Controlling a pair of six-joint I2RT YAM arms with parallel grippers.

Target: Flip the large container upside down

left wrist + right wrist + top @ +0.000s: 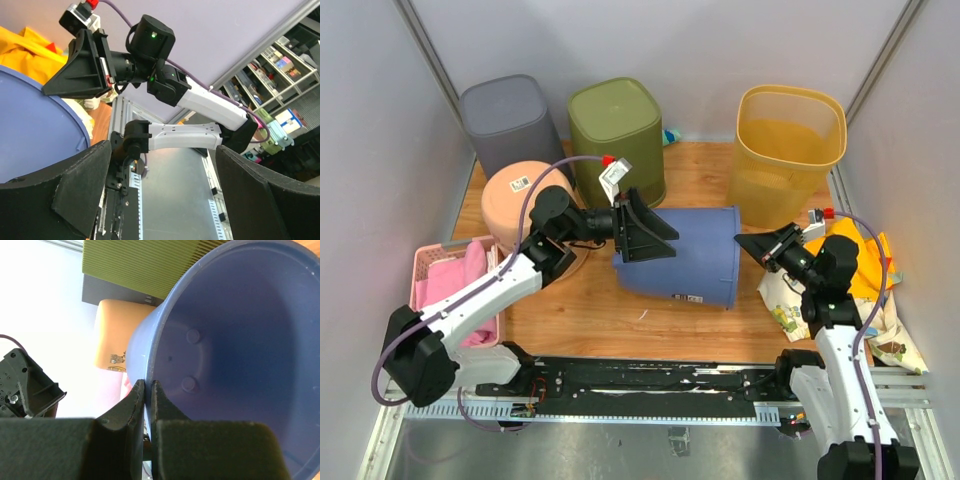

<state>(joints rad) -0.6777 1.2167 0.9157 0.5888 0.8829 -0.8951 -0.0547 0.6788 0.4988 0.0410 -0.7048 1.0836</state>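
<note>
**blue bin** [695,260]: lies on its side in the middle of the table [590,320], closed end to the left, open mouth to the right. a small label is on the near lower wall.

**right gripper** [752,243]: at the mouth, on the rim's upper right edge. in the right wrist view the fingers [132,410] are pressed together on the rim wall, one inside and one outside.

**left gripper** [638,232]: above the middle of the bin's upper side, fingers spread wide. the left wrist view shows nothing between them, and the bin's curved wall lies off to one side. contact cannot be told.

**edges:**
- green bin [617,125]: upside down, just behind the blue bin's closed end.
- grey bin [508,115]: upside down, in the far left corner.
- peach bin [515,200]: left of the blue bin, beside the left arm.
- yellow bin [770,190]: upright, near the blue rim's far side.
- pink basket [420,270]: at the left wall, holding a pink cloth [455,280].
- yellow cloth [868,270] and printed cloth [790,315]: under and beside the right arm, near the right wall.

**open room:**
- bare wood runs in front of the blue bin up to the rail [650,380].
- a bare patch lies behind it, between the green bin and the yellow bin.
</note>
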